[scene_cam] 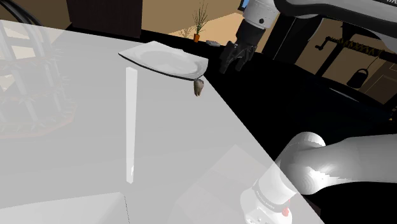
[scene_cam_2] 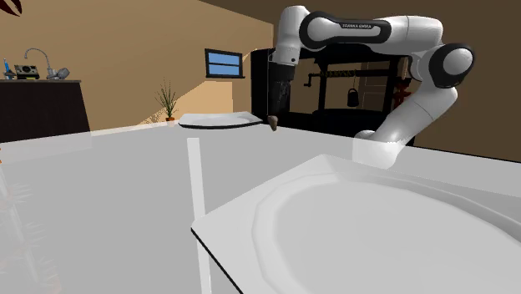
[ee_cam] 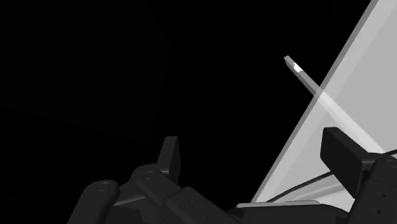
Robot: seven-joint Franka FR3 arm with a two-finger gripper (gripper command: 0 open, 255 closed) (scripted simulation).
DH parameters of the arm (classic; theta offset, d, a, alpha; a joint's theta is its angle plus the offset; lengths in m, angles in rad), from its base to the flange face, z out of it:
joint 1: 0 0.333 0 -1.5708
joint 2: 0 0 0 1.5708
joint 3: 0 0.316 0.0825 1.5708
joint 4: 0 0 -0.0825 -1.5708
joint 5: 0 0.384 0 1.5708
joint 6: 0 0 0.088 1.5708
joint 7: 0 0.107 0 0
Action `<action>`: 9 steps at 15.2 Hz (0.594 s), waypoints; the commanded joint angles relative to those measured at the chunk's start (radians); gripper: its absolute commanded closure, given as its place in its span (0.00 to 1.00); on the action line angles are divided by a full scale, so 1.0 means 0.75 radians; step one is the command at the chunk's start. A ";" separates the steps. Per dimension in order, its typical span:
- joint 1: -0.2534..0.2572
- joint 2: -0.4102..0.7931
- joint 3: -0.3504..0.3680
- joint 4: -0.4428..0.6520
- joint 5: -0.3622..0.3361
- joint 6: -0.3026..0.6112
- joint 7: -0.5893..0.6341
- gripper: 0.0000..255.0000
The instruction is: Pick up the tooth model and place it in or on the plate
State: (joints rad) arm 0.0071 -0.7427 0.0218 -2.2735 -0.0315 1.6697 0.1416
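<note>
Beyond the white table (scene_cam: 63, 146), a potted plant (scene_cam_2: 169, 107) stands near a small wall window (scene_cam_2: 224, 63).

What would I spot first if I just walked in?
Probably the big white arm, bending over from the second exterior view's right with its black pincer open and empty beside the edge of the table. Next, the tiny tooth model sitting at that edge, right by a corner of the white plate.

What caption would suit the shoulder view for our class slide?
Open claw hovers beside the plate; tooth model rests on the table.
</note>
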 commanded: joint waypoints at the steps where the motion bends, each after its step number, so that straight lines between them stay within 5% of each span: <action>1: 0.000 0.000 0.000 0.000 0.000 0.000 0.000 0.00; 9: 0.077 0.109 0.179 0.112 0.184 -0.088 0.240 0.00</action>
State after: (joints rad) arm 0.0569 -0.6629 0.1387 -2.1959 0.0870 1.6151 0.2962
